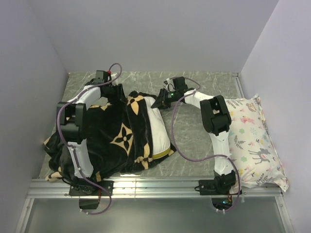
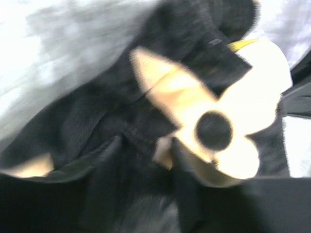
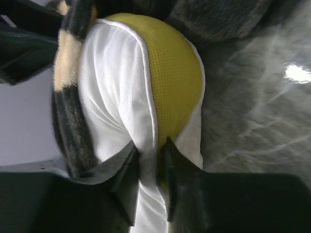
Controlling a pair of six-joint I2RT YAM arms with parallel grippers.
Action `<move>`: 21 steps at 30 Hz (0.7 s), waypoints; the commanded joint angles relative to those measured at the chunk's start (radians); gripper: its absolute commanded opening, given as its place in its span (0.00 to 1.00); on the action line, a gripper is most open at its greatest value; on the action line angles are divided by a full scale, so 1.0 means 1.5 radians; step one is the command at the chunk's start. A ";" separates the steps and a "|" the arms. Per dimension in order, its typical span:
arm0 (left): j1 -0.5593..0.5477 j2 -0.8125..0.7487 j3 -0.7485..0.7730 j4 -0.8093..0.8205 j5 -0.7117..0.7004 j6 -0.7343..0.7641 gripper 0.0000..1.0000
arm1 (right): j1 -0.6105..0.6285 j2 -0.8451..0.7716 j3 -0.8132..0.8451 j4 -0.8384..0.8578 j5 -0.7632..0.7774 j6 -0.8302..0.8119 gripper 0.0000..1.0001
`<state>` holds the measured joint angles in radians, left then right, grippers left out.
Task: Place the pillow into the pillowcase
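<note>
The right gripper (image 3: 150,145) has its jaws almost together, pinching a fold of the pillow (image 3: 121,87) at its yellow-banded corner. The left gripper (image 2: 146,148) is blurred, but its jaws look drawn in on bunched plush of the pillowcase (image 2: 97,111). No writing can be read. On the grey marbled table (image 1: 194,141) the pillow pokes out of the pillowcase's 3 o'clock side. A deer-print pillow (image 1: 250,141) lies at the table's 3 o'clock edge. Plain pale walls (image 1: 160,34) enclose the table.

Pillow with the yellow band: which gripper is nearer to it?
Right. The right gripper pinches the pillow at its yellow end; the left gripper grips the pillowcase beside it.
</note>
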<state>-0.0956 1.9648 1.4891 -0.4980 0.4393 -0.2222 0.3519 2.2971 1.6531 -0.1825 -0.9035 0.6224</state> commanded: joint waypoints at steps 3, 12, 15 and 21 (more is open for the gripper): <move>-0.095 0.066 0.121 0.068 0.208 -0.029 0.26 | 0.012 -0.018 -0.020 0.088 -0.077 0.061 0.13; -0.241 0.132 0.304 0.167 0.328 -0.099 0.00 | 0.013 -0.069 -0.089 0.202 -0.097 0.164 0.00; -0.237 0.120 0.294 0.191 0.324 -0.129 0.00 | 0.005 -0.075 -0.093 0.213 -0.087 0.172 0.00; -0.142 0.085 0.328 0.009 0.181 -0.025 0.59 | -0.034 -0.079 -0.081 0.204 -0.048 0.163 0.00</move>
<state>-0.3794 2.1723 1.8946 -0.3798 0.7784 -0.3168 0.3080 2.2719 1.4998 0.0479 -0.9833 0.8497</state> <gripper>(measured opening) 0.473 0.034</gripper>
